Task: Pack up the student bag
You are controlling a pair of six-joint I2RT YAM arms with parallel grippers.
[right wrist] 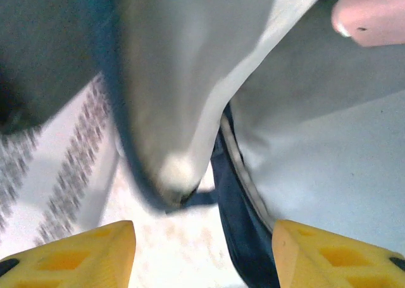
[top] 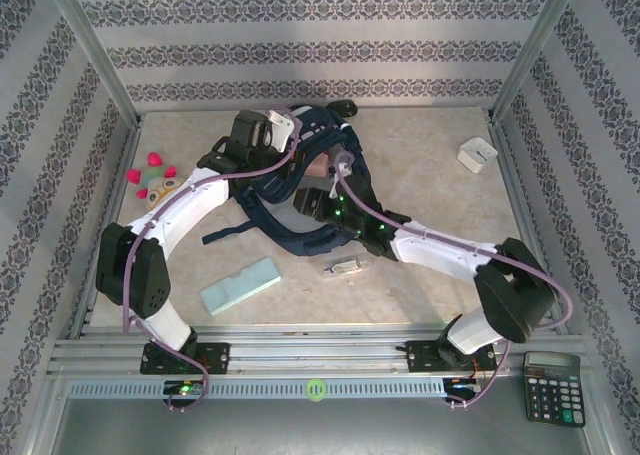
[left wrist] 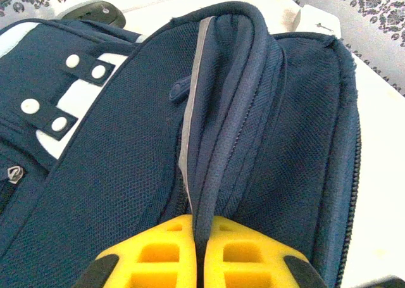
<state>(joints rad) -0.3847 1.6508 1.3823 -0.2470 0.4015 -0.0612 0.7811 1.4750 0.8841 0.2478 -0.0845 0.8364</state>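
We see the student bag (top: 322, 127) at upper centre of the table (top: 430, 295) in the top view, with both arms reaching into it and dark straps trailing toward frame centre. Left gripper (left wrist: 201, 240): yellow fingers (left wrist: 158, 253) pressed together on a raised navy fold of the bag, at bottom centre of the left wrist view. A zip track and a thin grey stripe run along the fold. A white-patched pocket with snap studs sits at the left of that view. Right gripper (right wrist: 202, 253): jaws spread wide, one finger in each bottom corner of the right wrist view. A navy bag edge runs down between them, closer to the finger at frame right; we cannot tell whether it touches. Above that is blurred pale fabric, plus a pink object (right wrist: 373, 16) at upper right that we can't identify. Loose on the table in the top view: plush toy (top: 155, 175) at left, pale green block (top: 240, 285) lower centre-left, small silver item (top: 345, 267) to its right near the right arm, white box (top: 478, 153) upper right. Calculator (top: 552, 387) sits in the bottom right corner, beside the right arm's base.
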